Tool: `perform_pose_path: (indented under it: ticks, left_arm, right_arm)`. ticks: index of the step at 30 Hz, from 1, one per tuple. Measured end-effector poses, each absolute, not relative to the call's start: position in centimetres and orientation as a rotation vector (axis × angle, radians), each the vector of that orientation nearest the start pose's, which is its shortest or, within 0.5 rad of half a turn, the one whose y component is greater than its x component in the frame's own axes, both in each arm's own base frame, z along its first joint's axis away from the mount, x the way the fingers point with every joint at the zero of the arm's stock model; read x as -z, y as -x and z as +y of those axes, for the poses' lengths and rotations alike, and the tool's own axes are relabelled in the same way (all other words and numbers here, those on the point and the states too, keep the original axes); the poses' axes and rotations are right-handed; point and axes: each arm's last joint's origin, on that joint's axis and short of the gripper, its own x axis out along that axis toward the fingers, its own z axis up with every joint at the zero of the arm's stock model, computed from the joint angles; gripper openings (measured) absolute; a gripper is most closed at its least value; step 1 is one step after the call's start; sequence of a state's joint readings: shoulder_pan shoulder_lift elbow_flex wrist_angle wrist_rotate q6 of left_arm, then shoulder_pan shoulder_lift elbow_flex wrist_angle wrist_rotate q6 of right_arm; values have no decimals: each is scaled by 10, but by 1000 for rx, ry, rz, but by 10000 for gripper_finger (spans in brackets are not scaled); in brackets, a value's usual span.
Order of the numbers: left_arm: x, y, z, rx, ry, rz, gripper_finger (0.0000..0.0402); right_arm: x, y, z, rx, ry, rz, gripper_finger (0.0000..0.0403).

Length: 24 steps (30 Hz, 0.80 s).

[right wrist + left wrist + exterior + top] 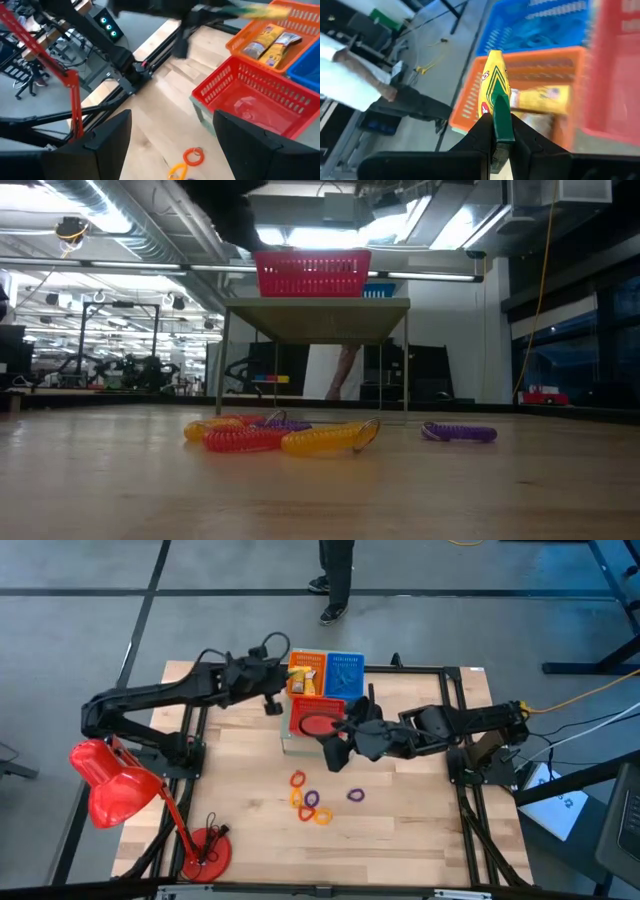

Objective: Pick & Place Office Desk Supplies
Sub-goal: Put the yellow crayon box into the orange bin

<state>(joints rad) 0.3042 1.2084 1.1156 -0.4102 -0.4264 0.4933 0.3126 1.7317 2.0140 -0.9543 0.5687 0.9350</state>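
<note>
blurred person (365,80), packet (495,90) wording unreadable

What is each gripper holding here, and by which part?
Left gripper: shut on the green end of a yellow-and-green packet, over the orange basket. Right gripper: open, holding nothing.

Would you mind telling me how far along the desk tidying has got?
Done: a few yellow packets lie in the orange mesh basket. In hand: the left claw, shut on another yellow-and-green packet, hangs over that basket. Left: the coloured coil loops on the wooden table; the open right claw hovers nearby.
</note>
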Motion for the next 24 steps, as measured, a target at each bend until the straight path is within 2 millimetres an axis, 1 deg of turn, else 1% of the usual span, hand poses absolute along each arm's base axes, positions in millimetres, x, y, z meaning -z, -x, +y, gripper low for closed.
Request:
perform_pose_path:
  ticks: [2,5,8,10,13,20,22,24]
  left_arm:
    - [-341,-247,97,-598,-482,662,31]
    - [-333,-252,106,-570,-457,679,32]
    - [-324,-259,111,-556,-430,700,37]
    - [-323,-263,112,-565,-425,683,49]
    - [-325,-267,114,-578,-422,640,78]
    - [-327,-267,114,-609,-428,626,171]
    - [-330,-264,114,-625,-431,619,194]
    - [-337,-259,111,-639,-434,591,213]
  right_arm:
    - [-433,-340,97,493,-614,441,282]
    - [-433,-339,100,490,-623,439,282]
    - [-433,-338,103,506,-620,422,282]
    - [-433,-337,104,507,-617,419,282]
    - [-433,-336,107,502,-614,419,282]
    - [-433,-335,111,492,-612,421,282]
    - [-433,-335,111,491,-611,422,282]
    - [-433,-335,111,490,-607,423,282]
